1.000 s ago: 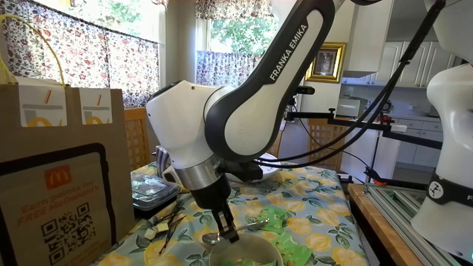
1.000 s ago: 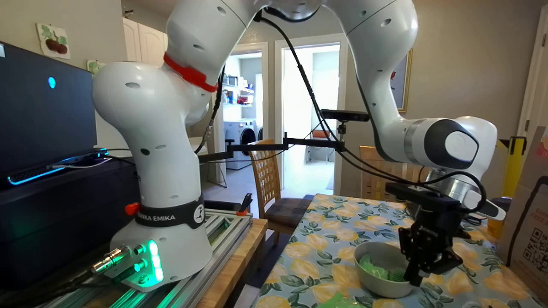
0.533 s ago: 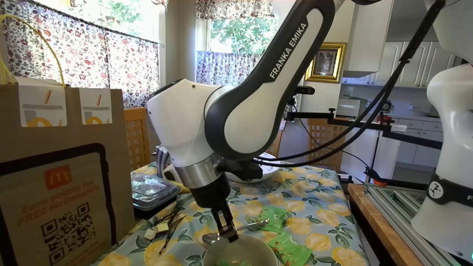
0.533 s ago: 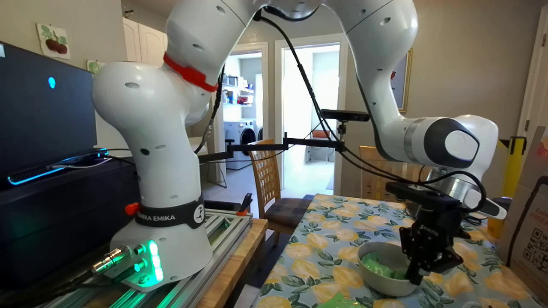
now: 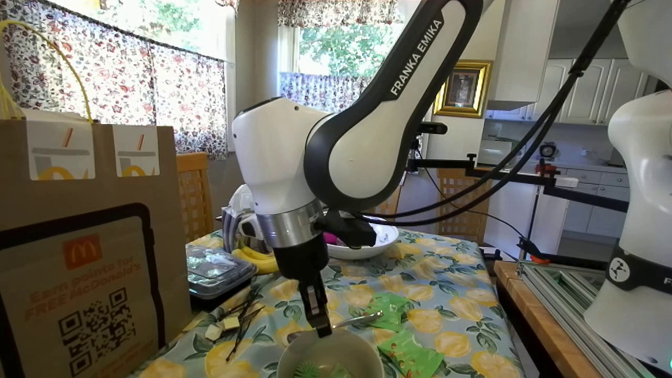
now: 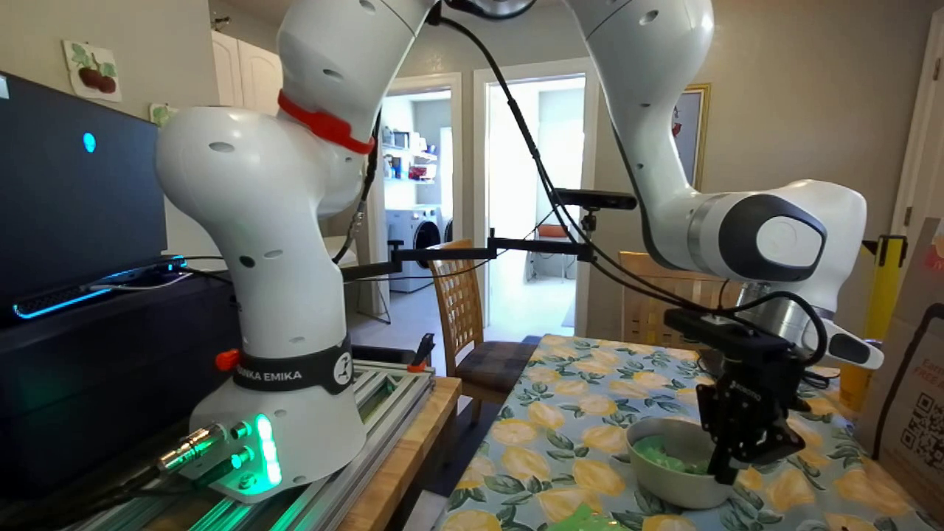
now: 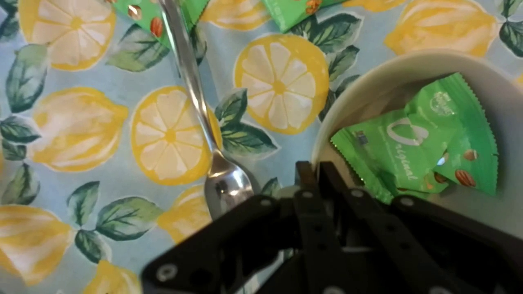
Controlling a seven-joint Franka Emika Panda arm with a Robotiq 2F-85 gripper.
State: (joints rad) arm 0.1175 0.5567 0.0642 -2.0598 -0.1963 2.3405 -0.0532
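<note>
The gripper [image 7: 318, 171] is found pinching the rim of a pale bowl [image 7: 380, 81], one finger inside the wall and the other outside, both pressed in on it. In the wrist view the bowl lies to the right of the fingertips, and a green packet [image 7: 412, 139] is noted within it, close to the tips. An exterior view shows a spiky green piece [image 5: 306, 369] in the same bowl, below the gripper. Whether the bowl's base meets the tablecloth [image 7: 278, 85] could not be determined. To the left of the tips in the wrist view lies a metal spoon [image 7: 199, 102], its head near the gripper and partly hidden by it, its handle leading away across a loose packet [image 7: 147, 14]; another loose packet [image 7: 284, 12] lies ahead of the tips, well apart. In an exterior view, a banana bunch [image 5: 257, 258] and a lidded plastic box [image 5: 218, 270] sit left of the gripper and beyond it, with a paper bag [image 5: 121, 236] well apart at far left.
</note>
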